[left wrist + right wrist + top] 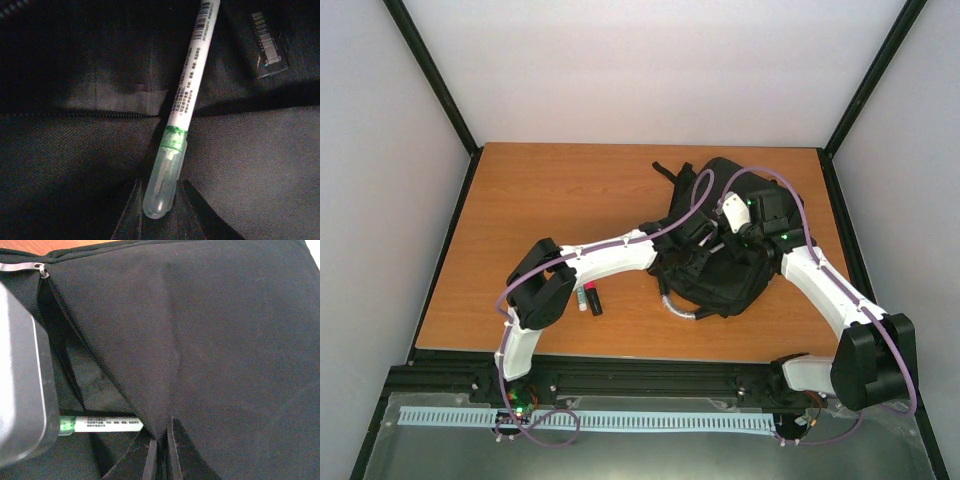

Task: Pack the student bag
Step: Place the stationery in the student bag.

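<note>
The student bag [718, 290], a black fabric backpack, lies at the right of the table with a zipped pocket [60, 340] pulled open. My left gripper [160, 205] is closing on the clear green cap of a white marker pen [187, 95], whose far end points into the pocket. The same marker pen [105, 424] shows inside the opening in the right wrist view, beside the left gripper's grey body [20, 390]. My right gripper [161, 450] is shut on a pinch of the bag's fabric [225, 340] at the pocket's edge, lifting the flap.
Two small pens [588, 298], one pale green and one black with a pink end, lie on the wooden table [550, 200] left of the bag. The bag's grey handle loop [680, 308] trails toward the near edge. A barcode label [269, 45] sits inside the pocket. Both arms cross over the bag.
</note>
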Available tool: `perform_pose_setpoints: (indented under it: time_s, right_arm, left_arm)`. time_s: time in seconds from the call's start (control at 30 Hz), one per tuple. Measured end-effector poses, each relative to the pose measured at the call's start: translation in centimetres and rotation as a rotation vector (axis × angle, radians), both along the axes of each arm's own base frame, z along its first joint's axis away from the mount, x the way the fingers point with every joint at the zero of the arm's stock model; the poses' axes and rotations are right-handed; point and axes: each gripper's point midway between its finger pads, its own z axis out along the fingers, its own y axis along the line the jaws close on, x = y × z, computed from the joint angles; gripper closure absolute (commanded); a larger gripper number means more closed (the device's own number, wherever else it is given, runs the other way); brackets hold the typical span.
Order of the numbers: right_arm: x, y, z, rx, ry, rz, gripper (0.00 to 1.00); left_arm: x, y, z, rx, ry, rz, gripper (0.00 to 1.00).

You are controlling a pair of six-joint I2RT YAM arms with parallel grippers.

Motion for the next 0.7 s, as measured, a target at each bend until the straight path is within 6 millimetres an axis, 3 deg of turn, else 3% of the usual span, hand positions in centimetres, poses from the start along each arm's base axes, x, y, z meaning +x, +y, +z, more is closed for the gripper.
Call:
perform_pose_setpoints:
  time_s: [0.17, 0.5, 0.7]
  right_arm:
    - [0.0, 0.0, 0.0, 0.002, 0.001, 0.001, 0.97]
    - [0.0, 0.0, 0.0, 0.002, 0.001, 0.001, 0.97]
    - [0.0, 0.0, 0.0, 0.003, 0.001, 0.001, 0.97]
  left_arm:
    - [0.2, 0.0, -0.1, 0.004, -0.006, 0.009, 0.99]
    - [1.7, -0.8, 0.9, -0.057, -0.044, 0.072, 0.99]
    - [3.5, -2.7, 1.6, -0.187, -0.011, 0.131, 0.99]
